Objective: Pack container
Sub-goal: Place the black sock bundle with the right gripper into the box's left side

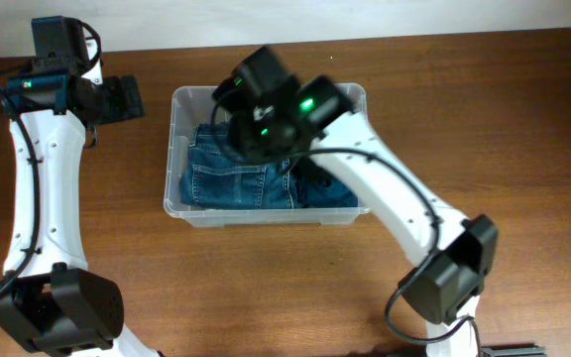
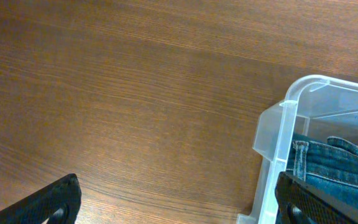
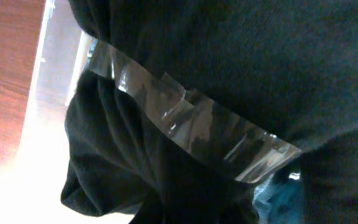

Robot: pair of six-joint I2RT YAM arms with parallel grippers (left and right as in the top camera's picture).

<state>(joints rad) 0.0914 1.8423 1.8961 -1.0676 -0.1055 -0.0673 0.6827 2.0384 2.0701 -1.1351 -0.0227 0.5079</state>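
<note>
- Container (image 1: 173,149) noted at the middle of the table (image 1: 464,99): clear plastic, rectangular, rolled rim, upright ribs seen at its corner in the left wrist view.
- Folded blue jeans (image 1: 234,180) seen inside the container, laid flat, stitched pocket showing; dark cloth (image 3: 229,50) lies beside them at the container's right end.
- Right claw (image 1: 254,137) lowered over the container's rear half. Its camera is filled by the dark cloth, crossed by a shiny see-through band (image 3: 191,127); the claw is clenched.
- Left claw (image 2: 179,205) held over bare table just left of the container, fingers (image 2: 55,199) spread wide, nothing between them.
- Table recorded as brown wood grain, matte.
- Pale wall (image 1: 365,18) seen beyond the table edge, behind the container.
</note>
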